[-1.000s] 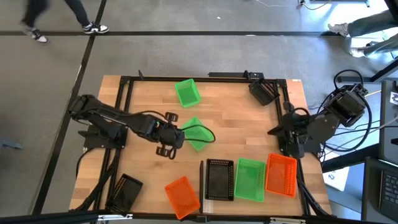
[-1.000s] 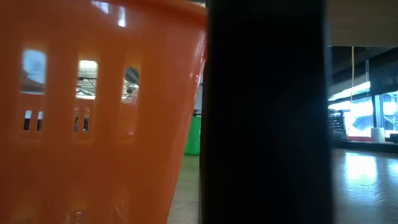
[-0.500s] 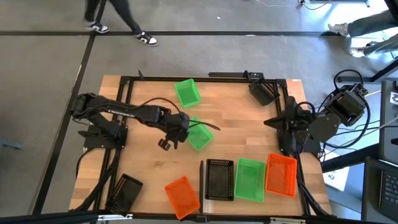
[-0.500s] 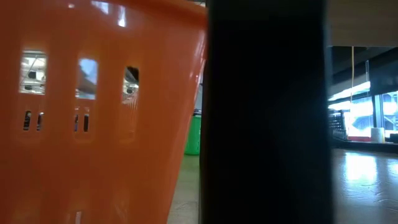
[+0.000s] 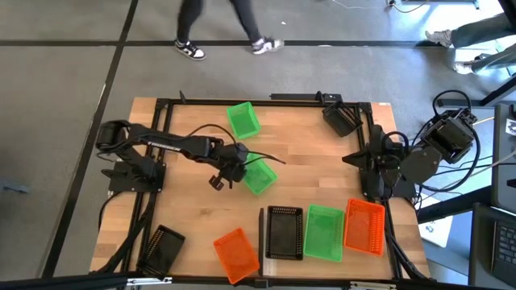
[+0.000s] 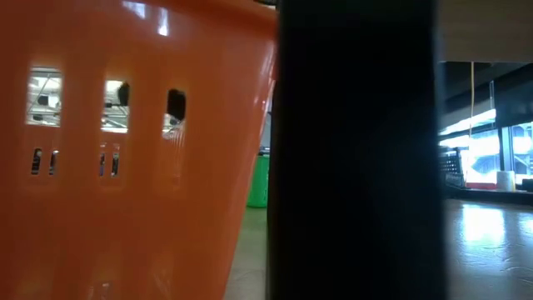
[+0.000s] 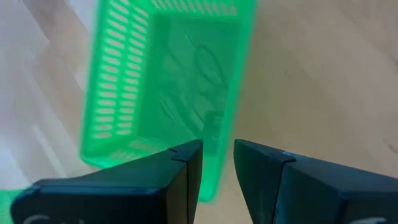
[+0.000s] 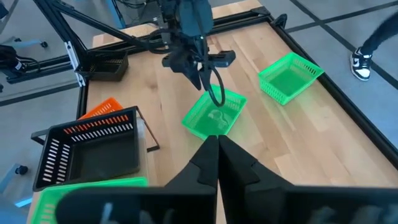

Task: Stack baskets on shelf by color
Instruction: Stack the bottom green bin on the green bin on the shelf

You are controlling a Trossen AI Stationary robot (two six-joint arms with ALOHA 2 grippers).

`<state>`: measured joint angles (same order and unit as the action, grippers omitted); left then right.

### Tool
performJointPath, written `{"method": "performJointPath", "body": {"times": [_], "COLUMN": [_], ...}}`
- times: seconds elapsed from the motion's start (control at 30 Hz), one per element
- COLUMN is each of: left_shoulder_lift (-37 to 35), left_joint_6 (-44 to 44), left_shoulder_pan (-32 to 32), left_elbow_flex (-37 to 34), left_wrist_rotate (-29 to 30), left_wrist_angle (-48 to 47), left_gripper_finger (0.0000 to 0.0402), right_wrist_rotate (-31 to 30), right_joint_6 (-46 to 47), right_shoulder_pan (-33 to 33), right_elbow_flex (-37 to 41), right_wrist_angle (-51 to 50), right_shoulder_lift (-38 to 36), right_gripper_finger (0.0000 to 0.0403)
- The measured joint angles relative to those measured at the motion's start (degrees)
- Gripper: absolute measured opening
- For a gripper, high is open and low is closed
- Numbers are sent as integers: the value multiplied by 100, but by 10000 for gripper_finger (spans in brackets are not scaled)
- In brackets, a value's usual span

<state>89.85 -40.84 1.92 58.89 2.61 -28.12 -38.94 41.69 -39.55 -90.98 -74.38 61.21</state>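
Observation:
A bright green basket (image 5: 259, 176) lies open side up on its base at the table's middle. My left gripper (image 7: 217, 167) hangs just over its left rim, slanting down, fingers open by a narrow gap; in the right wrist view it (image 8: 204, 76) shows clear of the basket (image 8: 214, 116). A second green basket (image 5: 243, 119) rests nearer the far edge. Black (image 5: 284, 232), green (image 5: 324, 234) and orange (image 5: 364, 225) baskets stand side by side at the near right. My right gripper (image 8: 217, 149) is shut, held high at the table's right. The shelf is out of view.
Another orange basket (image 5: 237, 254) lies at the near edge, a black one (image 5: 164, 248) at the near left corner and one (image 5: 340, 118) at the far right. A black frame (image 5: 161, 145) rims the table. A person walks beyond the far edge.
My left gripper has sunk toward the middle green basket, shifting slightly toward the table's right, and has rolled about its wrist. Its fingers keep the same gap. My right gripper has turned a little in place. The baskets have stayed where they were.

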Motion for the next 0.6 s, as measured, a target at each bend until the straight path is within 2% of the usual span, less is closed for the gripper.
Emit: {"method": "performJointPath", "body": {"times": [0.37,0.6], "left_shoulder_lift": [598,664], "left_joint_6": [-229,-650], "left_shoulder_pan": [161,161], "left_elbow_flex": [5,5], "left_wrist_rotate": [-37,-20], "left_wrist_angle": [121,290], "left_gripper_finger": [85,85], "right_wrist_rotate": [113,111], "right_joint_6": [-66,-174], "right_shoulder_pan": [0,0], "right_elbow_flex": [0,0], "right_wrist_angle": [-29,-30], "right_shoulder_lift": [-34,-71], "right_gripper_finger": [0,0]}}
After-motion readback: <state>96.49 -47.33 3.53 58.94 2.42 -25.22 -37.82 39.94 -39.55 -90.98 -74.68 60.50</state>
